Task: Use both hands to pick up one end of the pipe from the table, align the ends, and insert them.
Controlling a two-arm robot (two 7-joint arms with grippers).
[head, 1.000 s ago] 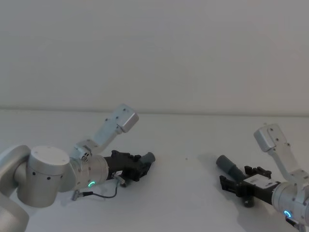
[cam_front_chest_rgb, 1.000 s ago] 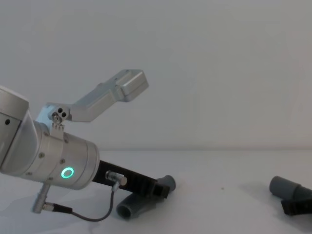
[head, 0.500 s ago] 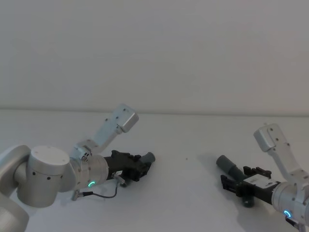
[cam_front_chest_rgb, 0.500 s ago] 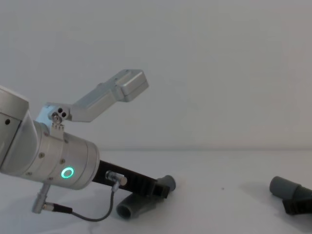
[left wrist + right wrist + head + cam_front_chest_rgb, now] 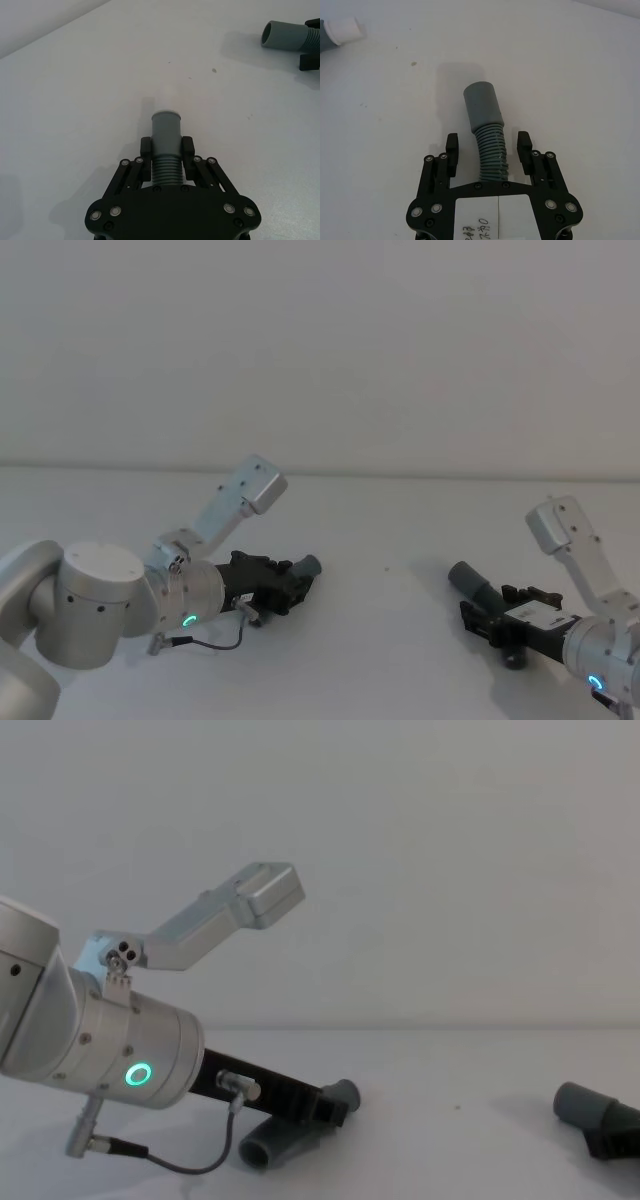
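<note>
Elbow piece (image 5: 166, 131): clamped at its ribbed neck by the left gripper (image 5: 166, 148), fingers pressed against both sides. The white-tipped collar points forward. Seen from the chest, its other end sits low at the table (image 5: 400, 530), on the left side.

Ribbed piece (image 5: 486, 131): lies on the table to the right, smooth socket end toward the centre. The right gripper (image 5: 487, 142) straddles its ribs, fingers spread, a gap on either side.

Surface plain white, with a blank pale wall (image 5: 320, 340) behind.
</note>
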